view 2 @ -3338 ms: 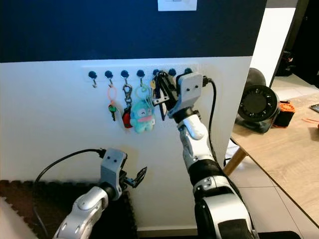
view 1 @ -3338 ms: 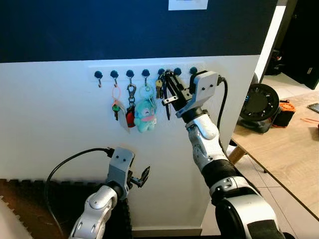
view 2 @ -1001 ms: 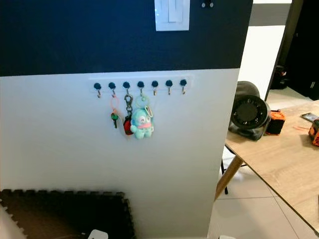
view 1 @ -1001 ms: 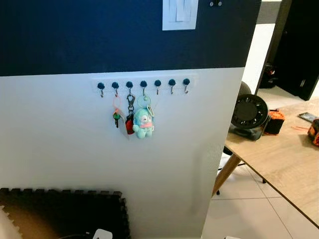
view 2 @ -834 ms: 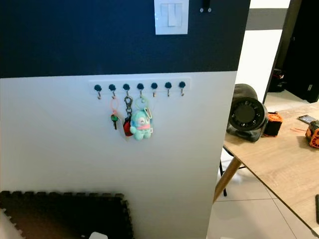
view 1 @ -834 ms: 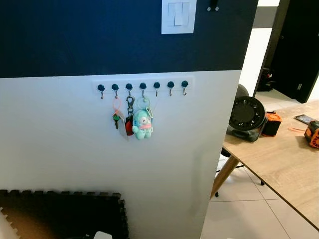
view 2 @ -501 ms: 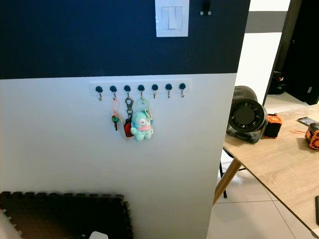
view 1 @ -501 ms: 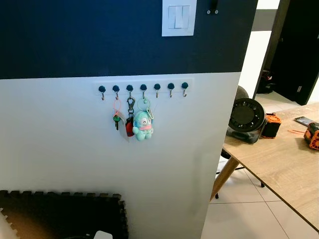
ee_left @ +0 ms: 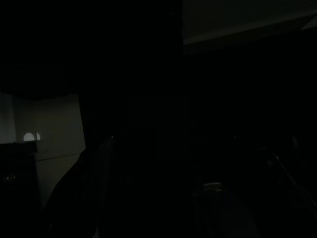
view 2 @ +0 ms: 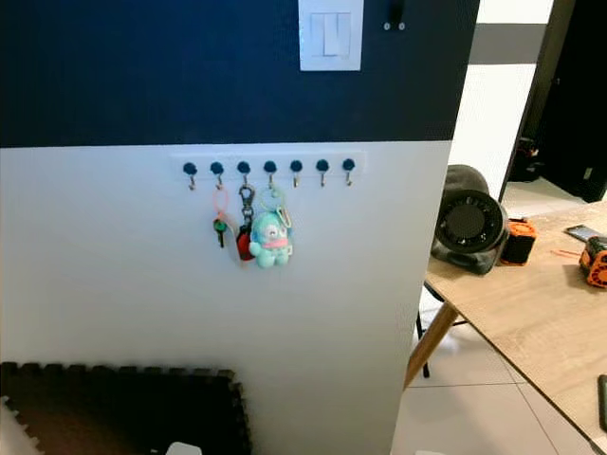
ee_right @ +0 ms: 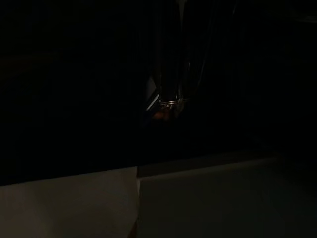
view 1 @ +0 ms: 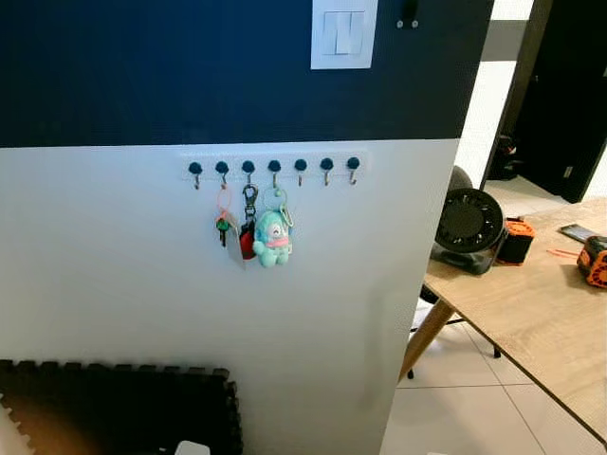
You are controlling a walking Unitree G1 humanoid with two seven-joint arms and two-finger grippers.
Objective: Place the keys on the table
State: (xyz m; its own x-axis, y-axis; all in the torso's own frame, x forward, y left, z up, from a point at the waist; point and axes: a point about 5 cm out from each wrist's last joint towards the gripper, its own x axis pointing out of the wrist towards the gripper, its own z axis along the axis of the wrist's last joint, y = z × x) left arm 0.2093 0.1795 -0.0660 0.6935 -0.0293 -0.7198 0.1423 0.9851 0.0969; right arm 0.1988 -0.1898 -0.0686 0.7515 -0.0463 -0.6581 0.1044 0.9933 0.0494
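Metal glints in the dark right wrist view, where the keys (ee_right: 170, 104) hang by their ring, seemingly pinched by the right gripper (ee_right: 171, 94); light, loose and jangly, best carried ring-first to the wooden table (view 1: 531, 313).

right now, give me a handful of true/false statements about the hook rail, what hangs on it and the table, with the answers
1. The hook rail carries seven hooks. True.
2. Every hook holds something. False: the three hooks nearest the wall's corner and the one at the far end are bare.
3. A teal plush keychain hangs from the rail. True.
4. The wooden table stands left of the wall. False: it is on the right, past the wall's corner.
5. A black round fan sits on the floor. False: it rests on the table's far end.
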